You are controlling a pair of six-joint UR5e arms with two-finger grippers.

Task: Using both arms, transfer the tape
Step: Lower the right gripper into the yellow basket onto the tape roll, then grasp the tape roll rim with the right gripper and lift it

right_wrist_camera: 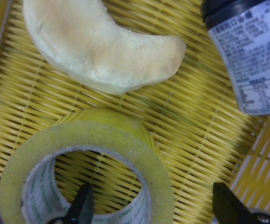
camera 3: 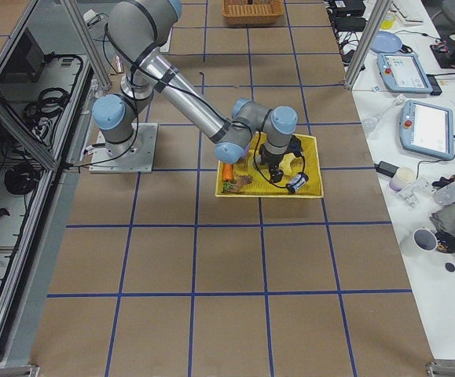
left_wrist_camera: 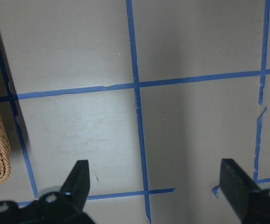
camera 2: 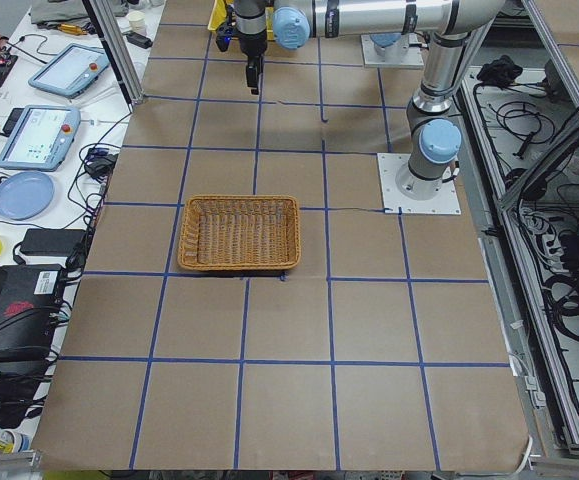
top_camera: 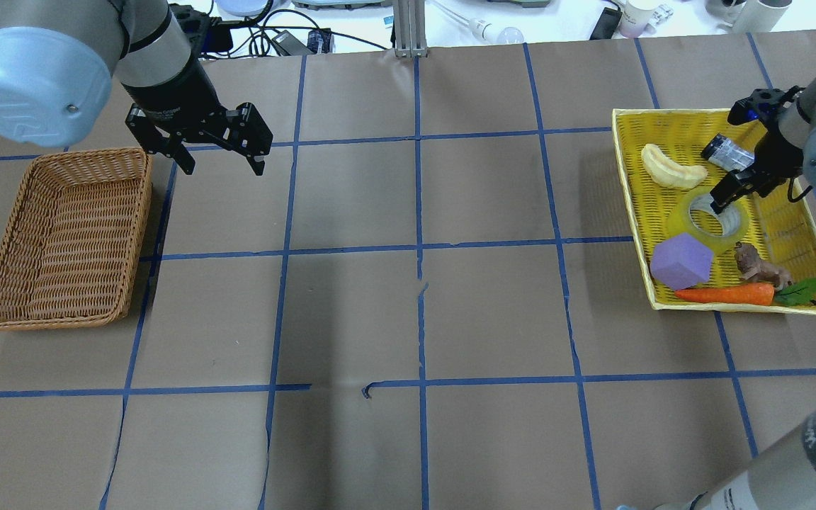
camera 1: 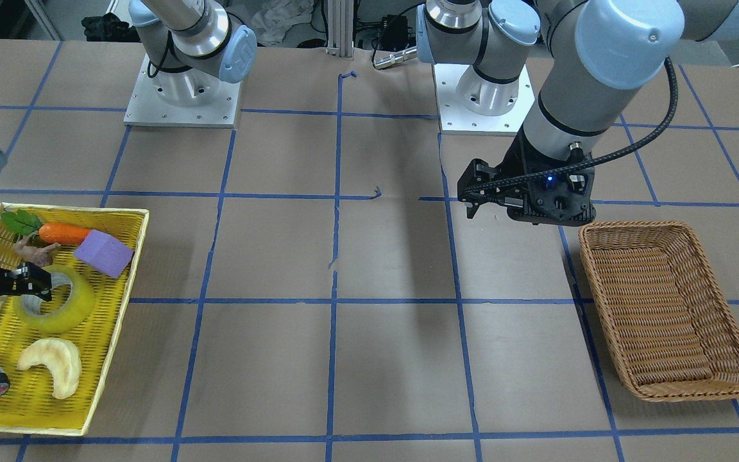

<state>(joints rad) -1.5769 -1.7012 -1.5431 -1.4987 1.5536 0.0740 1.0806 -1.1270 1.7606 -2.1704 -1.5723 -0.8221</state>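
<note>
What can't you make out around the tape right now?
- Right gripper: fingertips visible near the right wrist view's bottom edge, but contact with the tape is unclear.
- Exterior right view: the tape is mostly hidden behind that gripper.
- Can label: blurred, cut by the frame edge.

Dense small print and a barcode-like block on the grey can (right_wrist_camera: 251,60) label, too blurred to read, green lettering inside the tape (right_wrist_camera: 93,135) core, not legible, faint raised mark on the left arm (top_camera: 32,85) blue cap, unreadable.
</note>
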